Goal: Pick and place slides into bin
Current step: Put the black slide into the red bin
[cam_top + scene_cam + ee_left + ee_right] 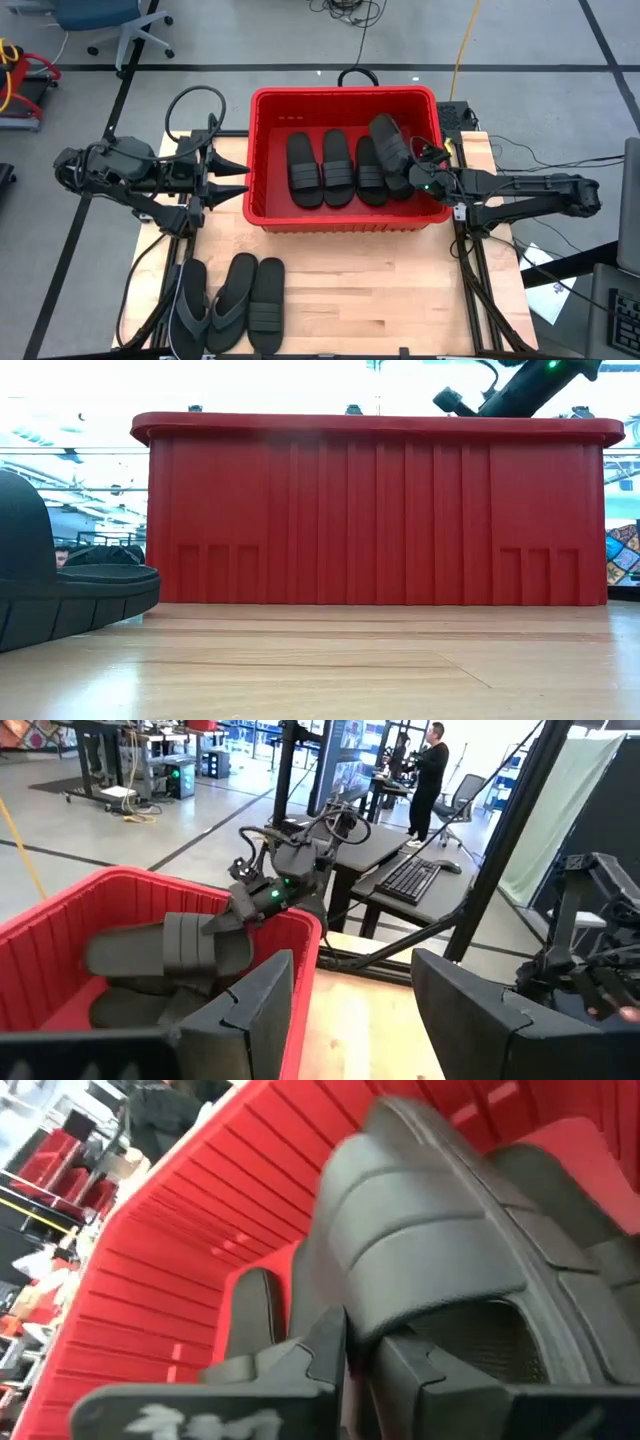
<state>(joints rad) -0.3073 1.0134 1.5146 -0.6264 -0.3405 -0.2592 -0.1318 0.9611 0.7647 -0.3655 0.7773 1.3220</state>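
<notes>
The red bin (345, 100) stands at the middle of the table. Three black slides (338, 168) lie side by side on its floor. My right gripper (418, 172) reaches over the bin's right rim and is shut on a fourth slide (388, 148) with a ribbed band strap (430, 1250). This slide sits askew above the rightmost one lying there. My left gripper (238, 182) is open and empty just outside the bin's left wall; it also shows in the left wrist view (350, 1010). Two flip-flops (205, 298) and one slide (266, 305) lie on the table's near left. My right gripper pinches the slide's strap at its edge between its two fingers. The fingers come from the table's right, over the bin's rim. The slide sits tilted inside the bin; whether it touches the slides beneath, I cannot tell.
The bin's thick rim (380, 425) rises high above the tabletop. A sandal (60, 595) lies close to the low camera at the left. Bare wood (380, 290) lies in front of the bin. A person (432, 765) stands far off in the room beyond the table.
</notes>
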